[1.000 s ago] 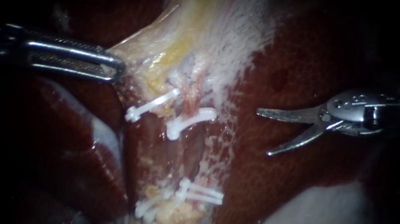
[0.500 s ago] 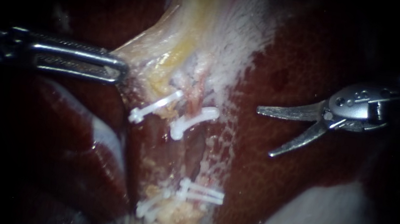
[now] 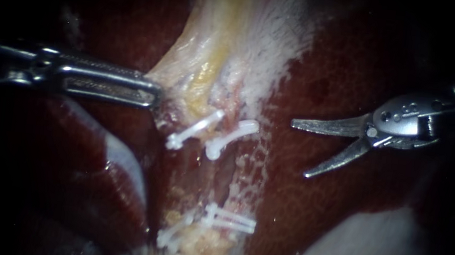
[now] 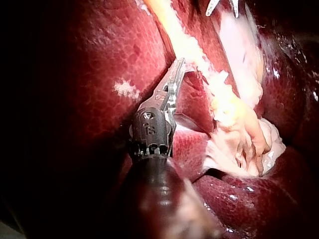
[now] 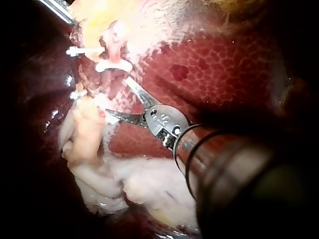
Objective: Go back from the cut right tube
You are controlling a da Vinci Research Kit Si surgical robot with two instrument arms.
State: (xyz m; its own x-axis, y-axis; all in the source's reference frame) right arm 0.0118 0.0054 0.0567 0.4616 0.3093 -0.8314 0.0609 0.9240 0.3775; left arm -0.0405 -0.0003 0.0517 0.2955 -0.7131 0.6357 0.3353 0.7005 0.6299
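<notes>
The right instrument [image 3: 299, 150] is held over the liver [image 3: 347, 78], well apart from the cut right tube [image 3: 232, 110]; its curved blades are spread wide and nothing is gripped; the tube is seen mid-view, crossed by a white clip [image 3: 232, 136]; the left instrument [image 3: 154, 95] is clamped on pale tissue [image 3: 208, 45] just beside it.

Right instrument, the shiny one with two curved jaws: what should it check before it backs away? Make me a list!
1. Right instrument jaws empty: ok, open, gripping nothing.
2. Clear of the white plastic clips: ok, apart from them, over the dark red liver.
3. Left instrument holding the pale yellowish tissue: ok, jaws shut on it.
4. Way back along its shaft free: cannot tell, too dark there.
</notes>
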